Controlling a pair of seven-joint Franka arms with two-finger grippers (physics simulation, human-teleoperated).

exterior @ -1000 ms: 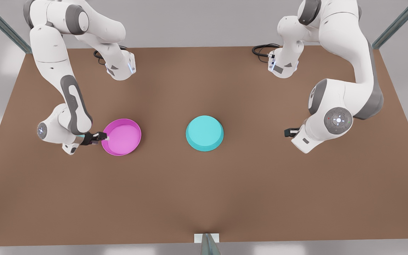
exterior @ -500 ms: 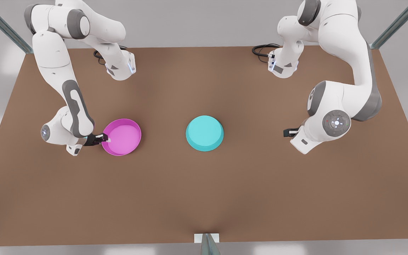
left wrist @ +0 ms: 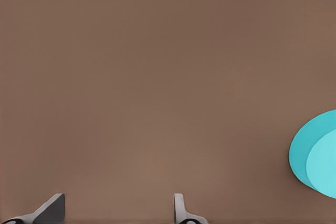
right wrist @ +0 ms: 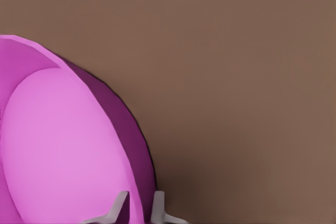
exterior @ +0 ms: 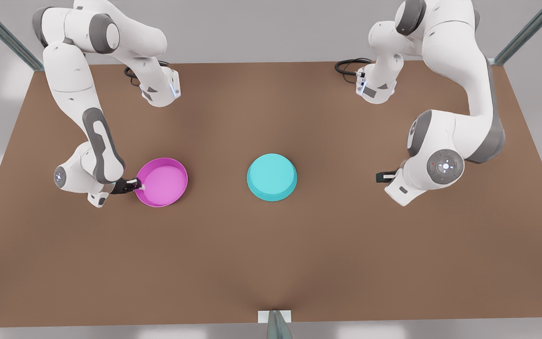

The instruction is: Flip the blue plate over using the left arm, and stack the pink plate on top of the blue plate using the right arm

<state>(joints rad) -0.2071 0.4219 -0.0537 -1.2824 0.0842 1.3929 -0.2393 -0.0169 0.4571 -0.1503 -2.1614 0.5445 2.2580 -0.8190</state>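
My right gripper (exterior: 140,186) pinches the pink plate's (exterior: 163,182) near rim, needing a level lift toward the upturned blue plate (exterior: 271,176) beyond, while my left gripper (exterior: 380,177) waits wide above the worktop (exterior: 271,263).

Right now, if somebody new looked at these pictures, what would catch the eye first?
First the two bright dishes on the brown table: the pink plate, open side up, at the front view's left, and the blue plate, base up, at centre. Next, the right gripper straddling the pink rim, while the left gripper waits open, apart from the blue plate.
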